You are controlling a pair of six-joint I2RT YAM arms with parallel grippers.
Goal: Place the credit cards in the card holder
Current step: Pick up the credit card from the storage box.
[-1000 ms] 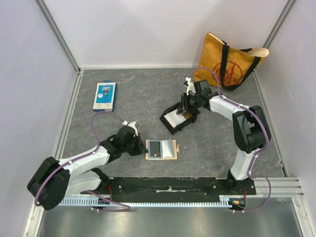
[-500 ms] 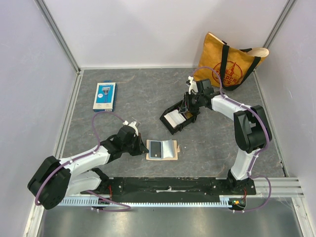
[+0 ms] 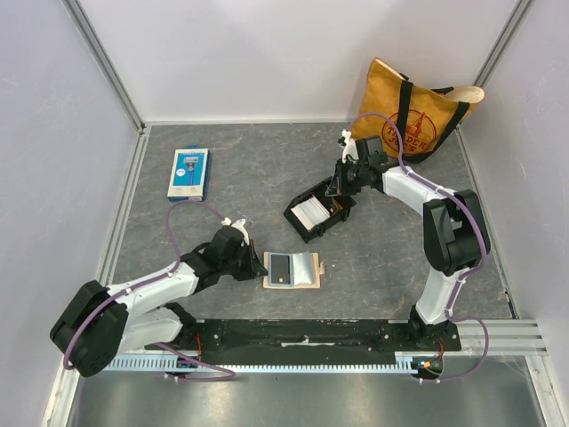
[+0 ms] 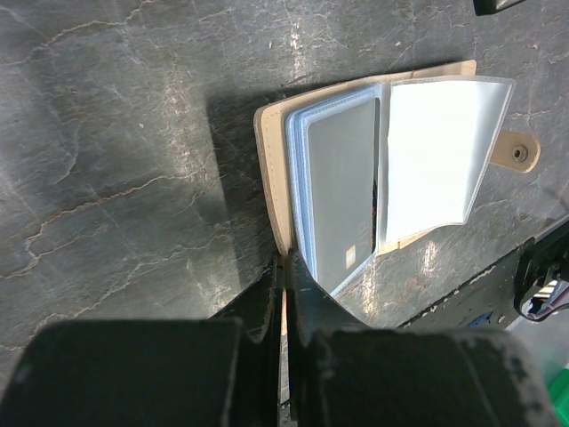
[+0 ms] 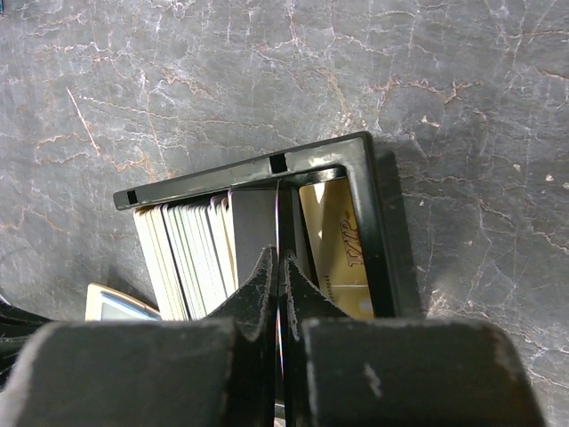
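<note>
Top view: high, from the near edge, looking down over whole bench [image 3: 267, 169]. Left wrist: close, down on card holder [image 4: 269, 169]. Right wrist: close, down on black tray [image 5: 373, 222], card holder corner shared with left.

Inside a robotics laboratory test cell: a pair of white-and-black jointed robot arms, the left arm [image 3: 151, 289] and the right arm [image 3: 418, 191], stand bolted to a long black base plate [image 3: 302, 336] at the near edge of a grey marbled bench [image 3: 267, 169]. Plain pale panel walls [image 3: 267, 53] set in bare aluminium framing rails [image 3: 105, 62] box the bench in. A white slotted cable duct [image 3: 267, 366] runs along the front.
</note>
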